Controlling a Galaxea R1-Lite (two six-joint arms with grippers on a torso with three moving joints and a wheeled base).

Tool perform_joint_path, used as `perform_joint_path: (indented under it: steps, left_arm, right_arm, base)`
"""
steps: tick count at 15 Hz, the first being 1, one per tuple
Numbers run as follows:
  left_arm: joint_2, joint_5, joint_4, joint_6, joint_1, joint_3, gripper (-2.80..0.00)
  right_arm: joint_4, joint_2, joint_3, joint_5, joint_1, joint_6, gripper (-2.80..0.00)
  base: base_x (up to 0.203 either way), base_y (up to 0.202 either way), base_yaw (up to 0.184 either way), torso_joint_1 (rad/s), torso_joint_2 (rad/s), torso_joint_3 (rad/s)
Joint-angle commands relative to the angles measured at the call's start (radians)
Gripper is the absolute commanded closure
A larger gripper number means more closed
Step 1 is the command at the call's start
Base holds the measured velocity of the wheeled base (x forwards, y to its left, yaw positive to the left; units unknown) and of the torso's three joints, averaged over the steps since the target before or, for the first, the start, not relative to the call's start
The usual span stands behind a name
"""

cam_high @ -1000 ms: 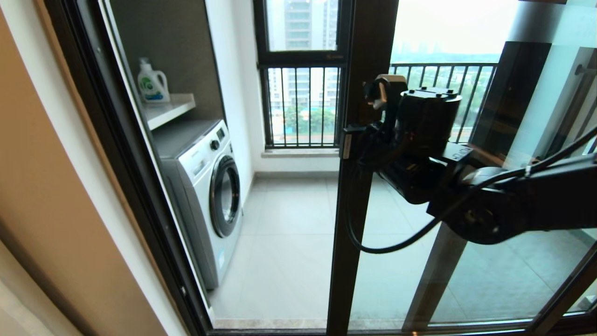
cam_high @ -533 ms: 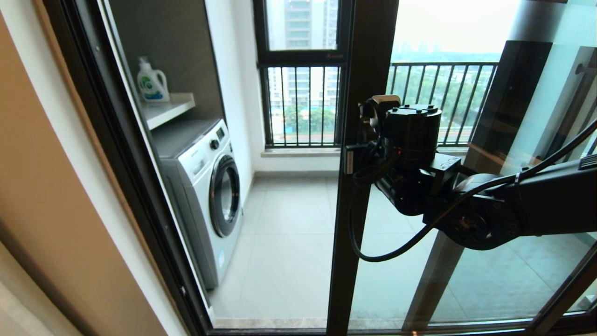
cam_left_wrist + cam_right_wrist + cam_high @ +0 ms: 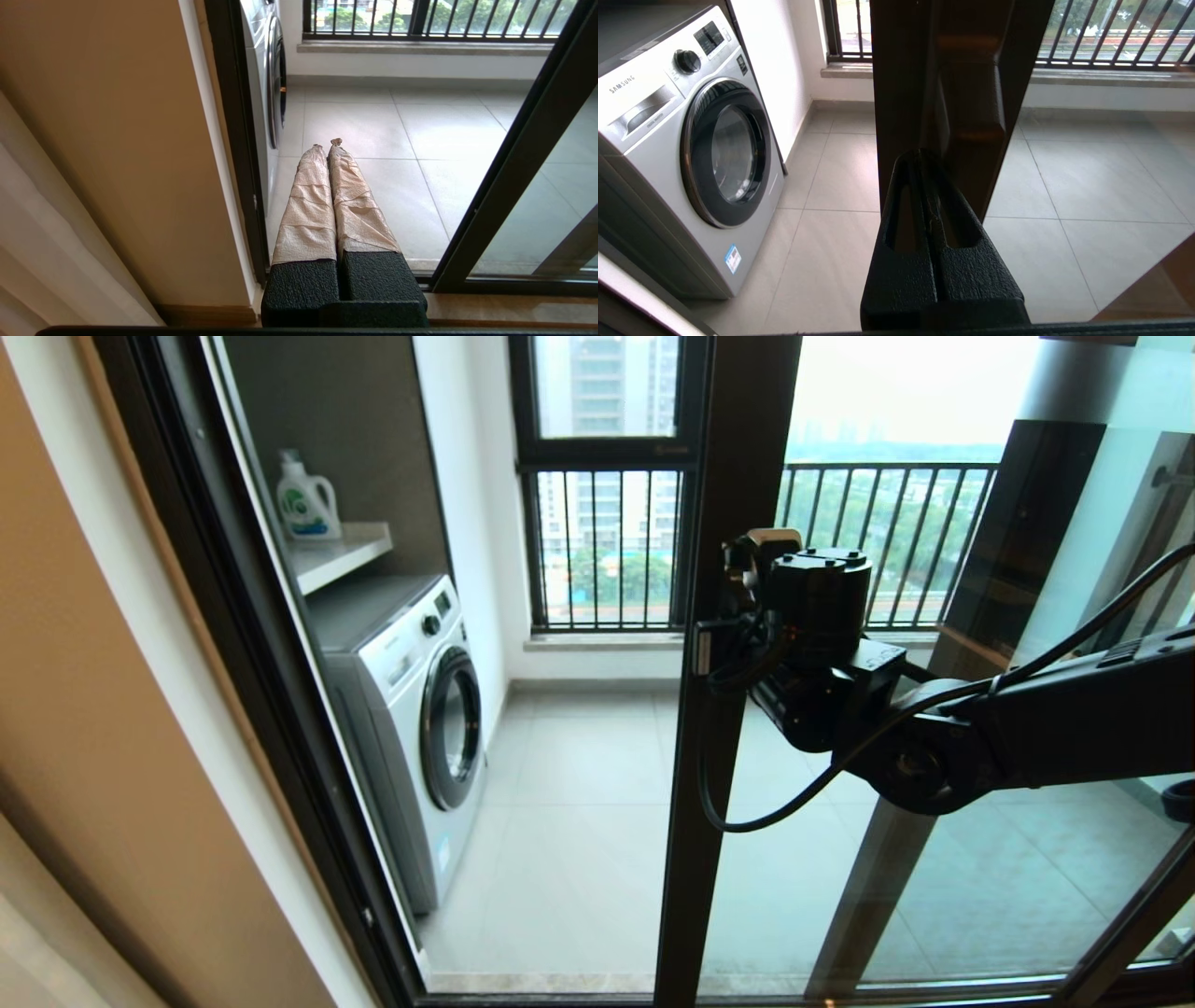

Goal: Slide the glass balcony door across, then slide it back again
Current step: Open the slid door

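Note:
The glass balcony door [image 3: 724, 476] stands part way across, its dark brown upright [image 3: 901, 93] running down the middle of the head view. A doorway gap lies to its left. My right arm [image 3: 822, 616] reaches in from the right at mid height. Its gripper [image 3: 920, 155] is shut, with the black fingertips right at the upright and nothing held between them. A raised dark bar [image 3: 971, 98] shows on the upright just beyond the tips. My left gripper [image 3: 327, 142], with tape-wrapped fingers, is shut and hangs low by the left door jamb [image 3: 233, 140], out of the head view.
A white washing machine [image 3: 411, 709] stands inside the balcony on the left, with a detergent bottle [image 3: 303, 504] on the shelf above it. The far window has black railing bars [image 3: 607, 551]. Another glass panel [image 3: 1027, 569] overlaps on the right. A beige wall [image 3: 93, 709] borders the doorway.
My right wrist has dropped lower along the door's upright and shifted slightly left. The door's upright has stayed in place.

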Motion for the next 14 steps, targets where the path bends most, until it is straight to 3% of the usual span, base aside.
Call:
perform_joint_path:
  steps: [1, 6, 14]
  left_arm:
    - [0.002, 0.000, 0.000, 0.000, 0.001, 0.000, 0.00]
    - [0.002, 0.000, 0.000, 0.000, 0.001, 0.000, 0.00]
    - [0.002, 0.000, 0.000, 0.000, 0.001, 0.000, 0.00]
  right_arm:
    - [-0.007, 0.028, -0.014, -0.014, -0.033, -0.003, 0.00]
    - [-0.007, 0.022, -0.011, -0.014, -0.043, -0.003, 0.00]
    - [-0.043, -0.041, 0.038, -0.013, -0.141, -0.023, 0.00]
  base:
    - [0.000, 0.000, 0.000, 0.000, 0.00, 0.000]
    - [0.000, 0.000, 0.000, 0.000, 0.00, 0.000]
    - [0.000, 0.000, 0.000, 0.000, 0.00, 0.000]
